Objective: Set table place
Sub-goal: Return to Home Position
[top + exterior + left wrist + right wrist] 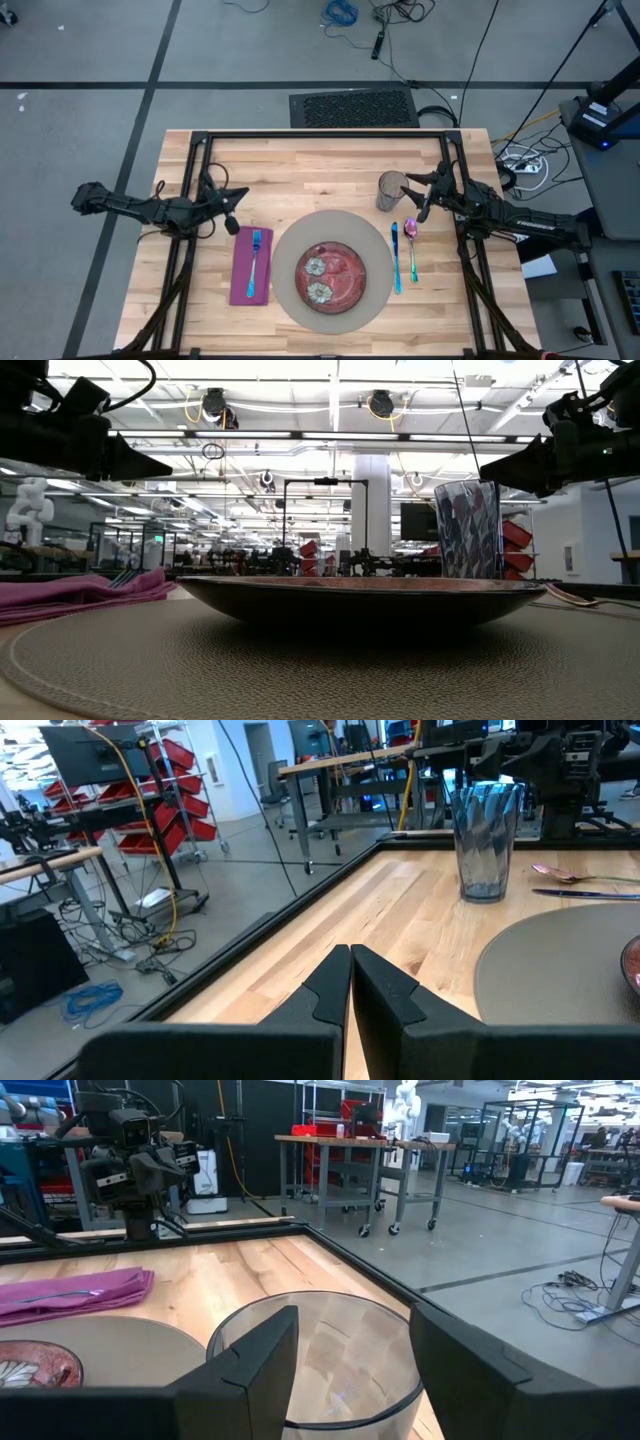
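A round grey-tan mat [288, 290] lies near the table's [320, 165] front edge, and a red patterned plate [330, 272] sits in its middle. Left of the mat, a blue fork [255, 255] rests on a purple napkin [242, 272]. A blue knife [395, 258] and a pink spoon [411, 235] lie right of the mat. The clear glass [391, 191] stands upright beyond them. My right gripper [412, 195] is open just right of the glass, its fingers [270, 1350] framing the glass without touching it. My left gripper [234, 222] is shut and holds nothing, above the table, beyond the napkin's far edge.
Black frame bars [320, 136] run along the table's far edge and down both sides under the arms. Bare wood [300, 175] spans the far half of the table. A dark grate [352, 108] and cables lie on the floor beyond.
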